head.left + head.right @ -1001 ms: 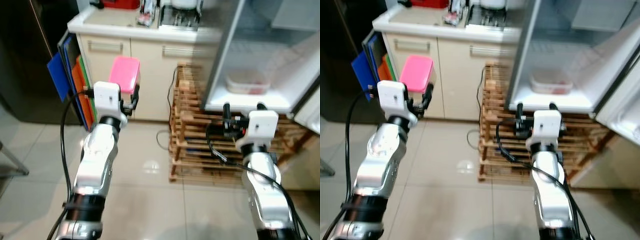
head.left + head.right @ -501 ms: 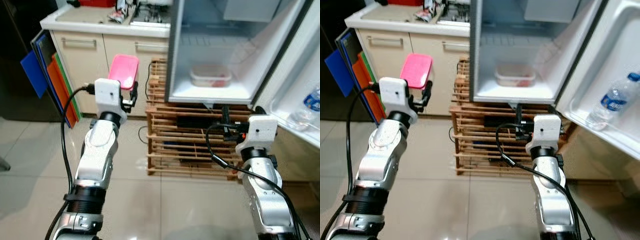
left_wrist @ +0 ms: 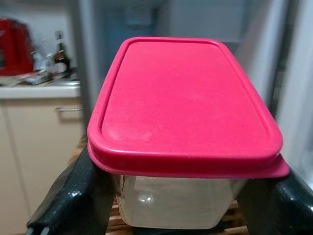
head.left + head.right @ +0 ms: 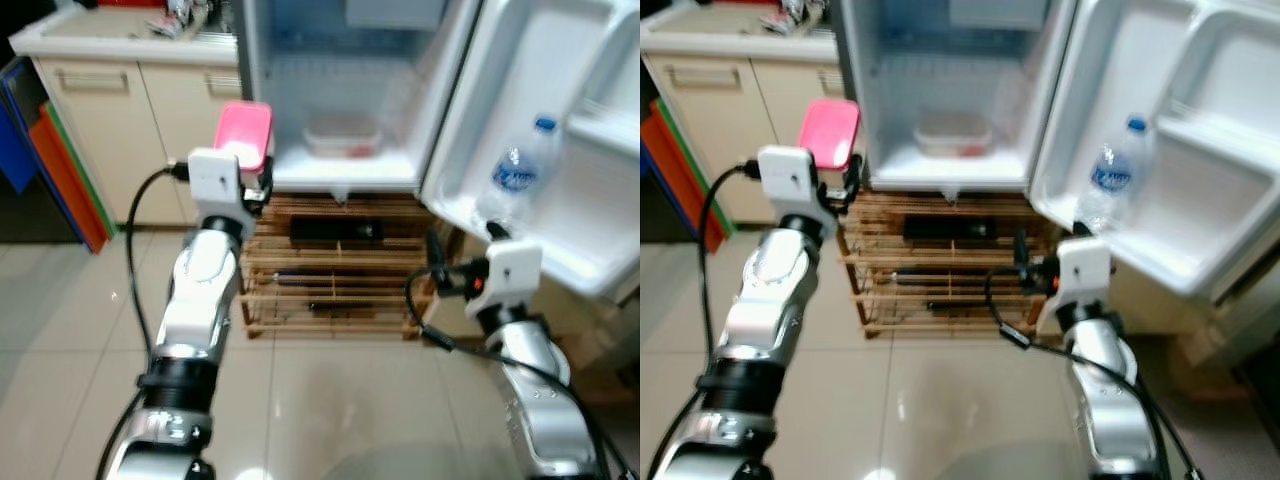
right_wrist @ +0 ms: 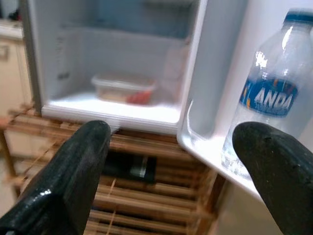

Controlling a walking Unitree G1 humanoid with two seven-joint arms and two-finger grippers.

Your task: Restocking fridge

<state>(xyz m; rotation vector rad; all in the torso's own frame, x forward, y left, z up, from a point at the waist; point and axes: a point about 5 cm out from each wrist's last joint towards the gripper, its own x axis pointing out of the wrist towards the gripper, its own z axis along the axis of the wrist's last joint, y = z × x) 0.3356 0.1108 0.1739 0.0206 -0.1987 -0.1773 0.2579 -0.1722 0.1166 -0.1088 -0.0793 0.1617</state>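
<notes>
Pink-lidded container [image 3: 186, 132] clamped in left gripper [image 4: 250, 185] before open fridge [image 4: 345, 100], right gripper [image 5: 171, 161] spread empty near door's water bottle [image 4: 515, 180], wooden rack [image 4: 335, 280] underneath

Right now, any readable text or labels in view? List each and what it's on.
"ANDA" on the blue label of the water bottle in the fridge door; the label's edge may cut off more letters.
Smaller print on that label: too blurred to read.
Red-lidded container in the left hand: no text.
Container on the fridge shelf: none legible.
</notes>
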